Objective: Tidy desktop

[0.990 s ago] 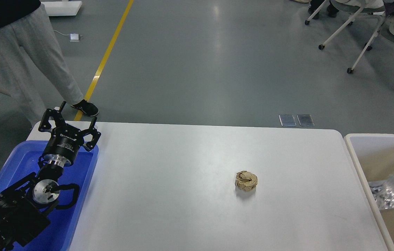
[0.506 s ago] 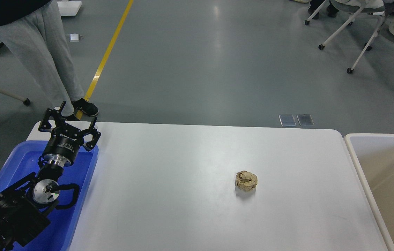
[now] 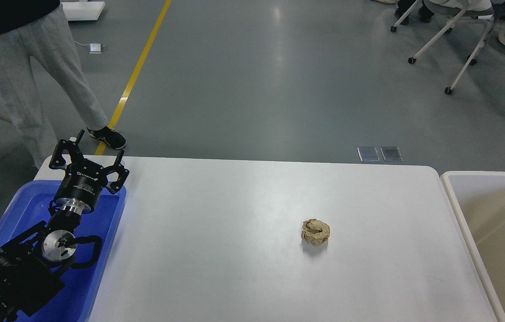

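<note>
Head view: silvery bag seen in beige bin (image 3: pixel 494 232) a second ago now gone from sight; right pincer out of frame. Likely drop done, one item left. Left pincer (image 3: pixel 87 151) unmoved, fingers spread, empty, above blue tray (image 3: pixel 113 223). Surface (image 3: pixel 216 241) white, matte, rounded corners, bare except crumpled brown paper ball (image 3: pixel 315 231) right of centre.

A grey glossy floor (image 3: pixel 279 89) is crossed by a yellow line (image 3: pixel 138 71); wheeled chairs (image 3: pixel 453 31) are seen far right.
</note>
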Controlling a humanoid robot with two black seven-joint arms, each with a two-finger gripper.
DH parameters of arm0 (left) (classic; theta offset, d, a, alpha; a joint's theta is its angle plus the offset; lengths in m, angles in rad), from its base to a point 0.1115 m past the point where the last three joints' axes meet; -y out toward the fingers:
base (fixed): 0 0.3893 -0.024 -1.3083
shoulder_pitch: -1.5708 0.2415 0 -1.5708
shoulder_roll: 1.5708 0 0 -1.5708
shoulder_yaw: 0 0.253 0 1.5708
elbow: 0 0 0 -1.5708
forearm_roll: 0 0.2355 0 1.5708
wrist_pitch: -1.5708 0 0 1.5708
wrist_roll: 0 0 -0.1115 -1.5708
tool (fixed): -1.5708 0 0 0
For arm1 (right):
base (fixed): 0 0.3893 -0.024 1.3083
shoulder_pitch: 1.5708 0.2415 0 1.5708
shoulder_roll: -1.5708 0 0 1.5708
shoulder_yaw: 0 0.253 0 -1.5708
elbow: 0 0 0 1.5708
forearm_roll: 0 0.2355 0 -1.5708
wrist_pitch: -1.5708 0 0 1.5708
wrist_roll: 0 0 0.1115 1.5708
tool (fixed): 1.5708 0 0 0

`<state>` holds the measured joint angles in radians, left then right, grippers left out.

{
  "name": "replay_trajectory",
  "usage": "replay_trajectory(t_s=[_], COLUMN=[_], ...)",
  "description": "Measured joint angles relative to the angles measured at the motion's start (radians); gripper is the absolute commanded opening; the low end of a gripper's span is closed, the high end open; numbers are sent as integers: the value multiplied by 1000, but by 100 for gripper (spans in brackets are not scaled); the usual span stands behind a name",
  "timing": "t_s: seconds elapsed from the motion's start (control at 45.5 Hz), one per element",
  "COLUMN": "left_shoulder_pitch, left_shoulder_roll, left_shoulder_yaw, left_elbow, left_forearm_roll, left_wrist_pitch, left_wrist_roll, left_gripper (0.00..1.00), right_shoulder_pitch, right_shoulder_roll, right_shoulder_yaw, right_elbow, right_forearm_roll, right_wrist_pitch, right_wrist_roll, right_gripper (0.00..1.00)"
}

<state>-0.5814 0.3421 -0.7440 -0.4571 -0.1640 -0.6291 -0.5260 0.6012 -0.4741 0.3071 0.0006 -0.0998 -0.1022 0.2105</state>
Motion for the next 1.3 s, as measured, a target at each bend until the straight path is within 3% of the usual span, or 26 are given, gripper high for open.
replay_trajectory(t_s=[0.176,0.418,0.66,0.99,1.298], left_shoulder_pitch=[0,0,0,0,0], left_shoulder_roll=[0,0,0,0,0], left_shoulder_yaw=[0,0,0,0,0], left_elbow=[0,0,0,0,0], left_forearm_roll=[0,0,0,0,0], left_wrist_pitch=[0,0,0,0,0], left_wrist_roll=[0,0,0,0,0], left_gripper=[100,100,100,100,100], right_shoulder_pitch=[7,-67,-156,-274,-287], right_shoulder_roll=[-61,-189,-219,-123,27], right_shoulder_yaw=[126,379,567,731,797], right_elbow=[92,380,599,837,892], right_forearm_roll=[0,-2,-21,-89,-159], right_wrist_pitch=[15,61,151,229,242], right_wrist_roll=[3,3,21,132,183], right_gripper=[99,100,100,100,100])
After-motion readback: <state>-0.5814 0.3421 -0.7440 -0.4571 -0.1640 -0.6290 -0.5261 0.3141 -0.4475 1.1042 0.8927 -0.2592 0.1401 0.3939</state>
